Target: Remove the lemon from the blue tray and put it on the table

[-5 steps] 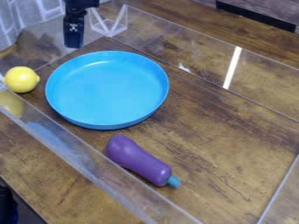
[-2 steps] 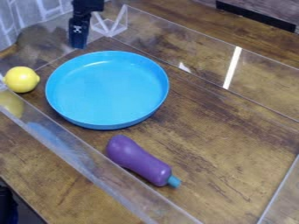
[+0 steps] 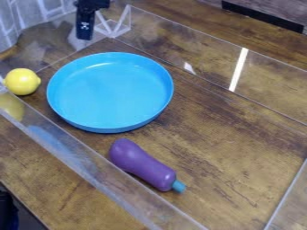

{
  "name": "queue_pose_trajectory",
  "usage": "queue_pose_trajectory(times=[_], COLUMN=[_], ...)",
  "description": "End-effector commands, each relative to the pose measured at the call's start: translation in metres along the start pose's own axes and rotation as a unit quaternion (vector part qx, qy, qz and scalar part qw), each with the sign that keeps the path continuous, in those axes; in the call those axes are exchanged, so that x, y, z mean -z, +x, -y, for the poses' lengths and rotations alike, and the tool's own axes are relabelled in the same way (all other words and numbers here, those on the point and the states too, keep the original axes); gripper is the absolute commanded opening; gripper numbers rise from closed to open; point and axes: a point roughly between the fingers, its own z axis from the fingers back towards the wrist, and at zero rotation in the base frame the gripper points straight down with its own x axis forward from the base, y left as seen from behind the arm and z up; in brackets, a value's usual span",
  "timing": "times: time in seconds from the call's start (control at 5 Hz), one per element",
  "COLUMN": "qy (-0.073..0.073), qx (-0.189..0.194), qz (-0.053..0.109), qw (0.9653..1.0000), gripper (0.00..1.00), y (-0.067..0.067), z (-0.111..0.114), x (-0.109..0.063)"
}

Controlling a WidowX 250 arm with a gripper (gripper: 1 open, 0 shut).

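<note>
The lemon (image 3: 21,81), small, round and bright yellow, lies on the table (image 3: 228,135) just left of the blue tray (image 3: 110,90) and outside its rim. The tray is a large round blue dish with nothing inside it. My gripper (image 3: 83,36), a dark vertical shape, hangs at the top left of the view, behind the tray's far rim and well away from the lemon. It points straight down, is shut, and holds nothing that I can see.
A purple eggplant (image 3: 144,164) with a teal stem lies on the wood in front of the tray. A clear plastic bracket (image 3: 114,20) stands just right of the gripper at the far edge. The clear panels around the work area throw bright reflections.
The gripper has drifted a little up and to the right in the picture, away from the tray's far rim. Lemon, tray and eggplant have not moved.
</note>
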Motion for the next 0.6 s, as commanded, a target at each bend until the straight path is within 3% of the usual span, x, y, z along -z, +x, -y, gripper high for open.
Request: queue_pose_trajectory(times=[0.0, 0.2, 0.4], qy=[0.046, 0.052, 0.052], qx=[0.039, 0.085, 0.097], qz=[0.024, 0.030, 0.030], qw=[0.9979, 0.9946, 0.9935], gripper=[1.00, 1.00, 1.00], y=[-0.003, -0.003, -0.005], z=[-0.012, -0.013, -0.011], x=[-0.037, -0.042, -0.032])
